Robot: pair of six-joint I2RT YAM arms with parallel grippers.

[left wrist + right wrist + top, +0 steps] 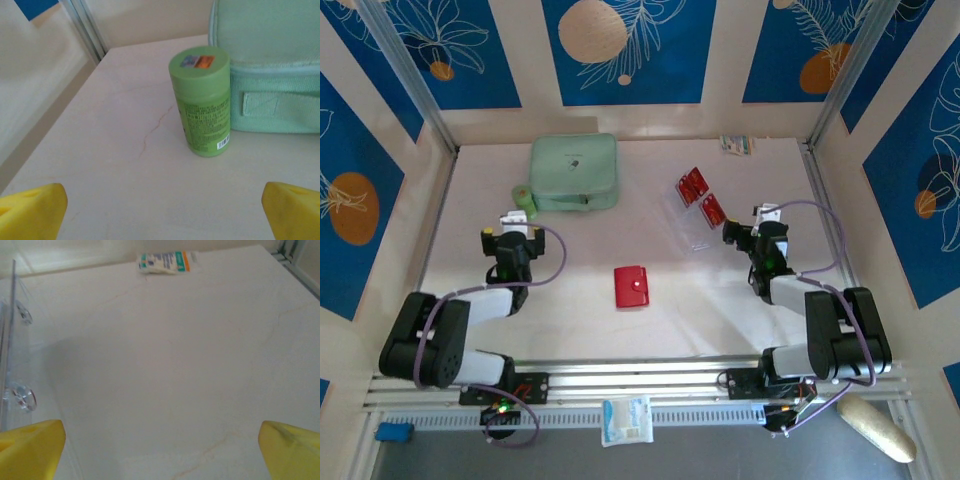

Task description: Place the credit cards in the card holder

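The card holder (632, 287), a small flat red wallet with a snap tab, lies shut at the table's middle. Three red credit cards (692, 186) (713, 209) rest on a clear plastic sheet (692, 215) at the back right. My left gripper (517, 222) hovers left of the holder, open, with bare table between its yellow fingertips (35, 210). My right gripper (752, 222) stands just right of the nearest card, open and holding nothing. In the right wrist view the clear sheet's edge (12, 355) runs along the left, past the yellow fingertips (32, 447).
A mint-green zip case (574, 172) sits at the back left with a green bottle (524, 200) beside it; both stand just ahead of the left gripper (162, 212). A small printed packet (737, 145) lies at the back right corner. Metal rails edge the table.
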